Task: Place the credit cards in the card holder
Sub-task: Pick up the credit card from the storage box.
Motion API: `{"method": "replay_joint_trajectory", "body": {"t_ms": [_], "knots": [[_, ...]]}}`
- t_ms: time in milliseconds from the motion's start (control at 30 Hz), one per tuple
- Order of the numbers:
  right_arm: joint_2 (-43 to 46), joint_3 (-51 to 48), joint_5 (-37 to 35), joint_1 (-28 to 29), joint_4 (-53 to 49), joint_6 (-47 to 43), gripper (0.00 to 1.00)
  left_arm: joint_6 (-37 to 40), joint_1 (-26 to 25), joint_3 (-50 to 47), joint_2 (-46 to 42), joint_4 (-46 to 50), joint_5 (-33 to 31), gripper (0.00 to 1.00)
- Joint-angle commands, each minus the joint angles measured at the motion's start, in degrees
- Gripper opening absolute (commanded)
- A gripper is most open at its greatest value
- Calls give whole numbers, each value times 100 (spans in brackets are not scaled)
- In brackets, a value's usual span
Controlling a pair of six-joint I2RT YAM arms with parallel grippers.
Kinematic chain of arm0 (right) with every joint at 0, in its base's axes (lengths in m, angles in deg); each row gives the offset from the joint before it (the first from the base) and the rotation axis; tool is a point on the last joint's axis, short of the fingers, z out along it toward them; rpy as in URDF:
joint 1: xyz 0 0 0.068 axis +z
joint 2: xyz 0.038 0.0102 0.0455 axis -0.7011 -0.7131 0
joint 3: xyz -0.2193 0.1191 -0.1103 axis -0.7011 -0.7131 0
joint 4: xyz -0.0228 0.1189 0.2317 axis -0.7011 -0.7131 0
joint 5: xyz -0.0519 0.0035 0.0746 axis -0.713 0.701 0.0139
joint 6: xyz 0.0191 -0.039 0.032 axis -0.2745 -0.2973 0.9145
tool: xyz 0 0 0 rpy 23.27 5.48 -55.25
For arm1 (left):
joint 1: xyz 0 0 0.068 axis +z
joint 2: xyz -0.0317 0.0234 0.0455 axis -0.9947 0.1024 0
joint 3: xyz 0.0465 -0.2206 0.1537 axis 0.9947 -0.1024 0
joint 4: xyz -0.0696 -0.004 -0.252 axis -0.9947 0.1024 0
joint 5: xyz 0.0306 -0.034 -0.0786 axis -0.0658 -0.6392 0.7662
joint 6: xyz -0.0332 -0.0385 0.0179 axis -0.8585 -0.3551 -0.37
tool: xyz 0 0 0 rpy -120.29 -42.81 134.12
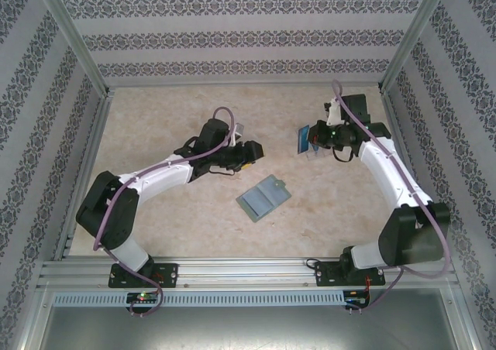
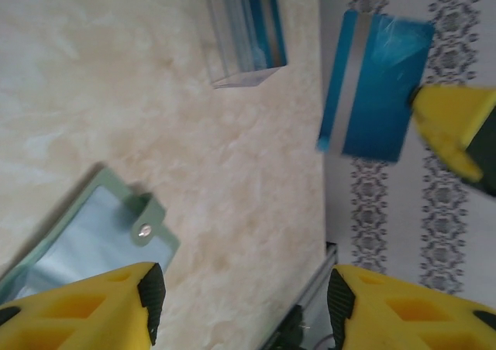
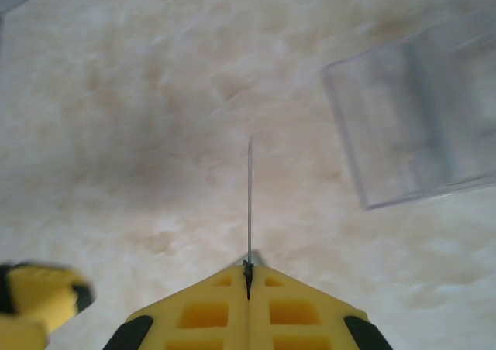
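The blue card [image 2: 376, 87] is clamped between the closed jaws of the right gripper [image 3: 248, 276] and held above the table [image 1: 178, 218], seen edge-on by the right wrist camera. The left gripper [image 2: 246, 296] is part open, with nothing held or touched. A clear box [image 2: 244, 25] lies on the table just beside the right gripper; something blue is seen through its wall, but whether it is a card cannot be told. The wallet [image 1: 263, 197] lies open and flat on the table, near the left gripper and apart from the held card.
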Motion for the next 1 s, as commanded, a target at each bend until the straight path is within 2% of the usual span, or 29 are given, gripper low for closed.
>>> {"method": "replay_joint_trajectory", "body": {"t_ms": [0,100,367,500,667,800,967], "knots": [[241,-433,1481,-27,718,946,0,-560,131,62,162,-1134,727,60],[342,-665,2115,36,1289,1555,0,-827,237,59,274,-1633,1024,61],[366,-803,2678,273,1859,2175,0,-916,284,125,361,-1664,1237,59],[311,-816,2718,392,1919,2193,0,-1387,284,44,461,-2409,1382,57],[275,-872,2785,451,2070,2292,0,-1502,277,40,466,-2563,1450,54],[292,-935,2850,481,2206,2386,0,-1572,279,19,462,-2648,1475,43],[310,-1031,2927,480,2322,2452,0,-1830,300,-71,522,-3138,1543,14]]}}
